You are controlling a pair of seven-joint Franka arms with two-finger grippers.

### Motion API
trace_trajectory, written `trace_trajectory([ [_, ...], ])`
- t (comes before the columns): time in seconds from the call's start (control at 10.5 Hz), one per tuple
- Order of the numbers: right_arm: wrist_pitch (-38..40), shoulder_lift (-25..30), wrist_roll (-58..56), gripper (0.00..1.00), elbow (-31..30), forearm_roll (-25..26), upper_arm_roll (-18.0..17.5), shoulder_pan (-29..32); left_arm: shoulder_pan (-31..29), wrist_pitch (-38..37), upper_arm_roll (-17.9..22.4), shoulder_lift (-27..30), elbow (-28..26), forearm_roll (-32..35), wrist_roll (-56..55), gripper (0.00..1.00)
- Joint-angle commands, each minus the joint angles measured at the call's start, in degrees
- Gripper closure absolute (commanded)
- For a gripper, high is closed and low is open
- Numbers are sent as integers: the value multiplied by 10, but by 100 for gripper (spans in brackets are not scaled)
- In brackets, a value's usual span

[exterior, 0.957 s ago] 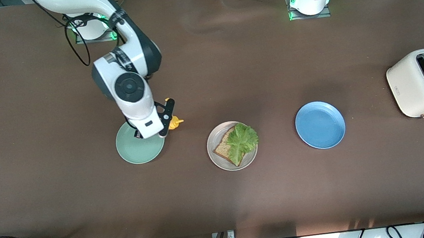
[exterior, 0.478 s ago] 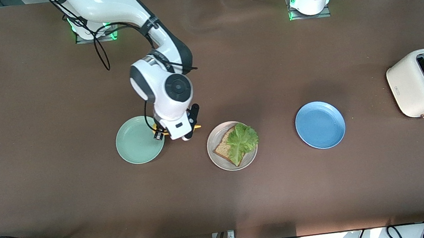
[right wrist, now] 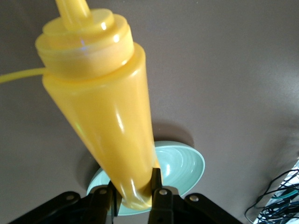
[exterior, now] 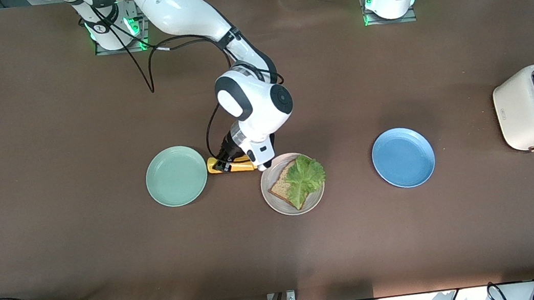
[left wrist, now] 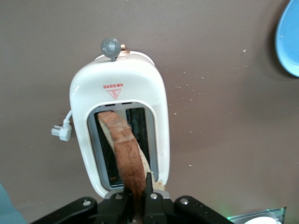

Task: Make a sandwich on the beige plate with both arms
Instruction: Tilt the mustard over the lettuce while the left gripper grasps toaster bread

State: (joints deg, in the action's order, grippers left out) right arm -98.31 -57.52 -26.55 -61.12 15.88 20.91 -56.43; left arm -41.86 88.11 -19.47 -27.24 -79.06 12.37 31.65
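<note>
My right gripper (right wrist: pixel 134 196) has its fingers clamped on a yellow squeeze bottle (exterior: pixel 230 165), which lies tilted over the counter (exterior: pixel 105 254) between the mint-green plate (exterior: pixel 175 176) and the beige plate (exterior: pixel 272 198). On the beige plate, just beside those fingers, rests a toast slice (exterior: pixel 280 187) under a lettuce leaf (exterior: pixel 304 177). My left gripper (left wrist: pixel 138 200) has its fingers pinched on a second toast slice (left wrist: pixel 125 151), over the slot of the white toaster (exterior: pixel 525 111). The blue plate (exterior: pixel 403 157) sits between the two grippers.
</note>
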Motion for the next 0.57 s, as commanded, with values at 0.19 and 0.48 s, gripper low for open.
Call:
trace_trajectory([
  [0.19,22,-26,2,100,35,0,41,-16,-1,-30,-3,32,33,-100,-40,100],
  [0.48,9,-47,20,100,68,-55,61,-31,-1,-39,-53,33,34,-136,-146,100],
])
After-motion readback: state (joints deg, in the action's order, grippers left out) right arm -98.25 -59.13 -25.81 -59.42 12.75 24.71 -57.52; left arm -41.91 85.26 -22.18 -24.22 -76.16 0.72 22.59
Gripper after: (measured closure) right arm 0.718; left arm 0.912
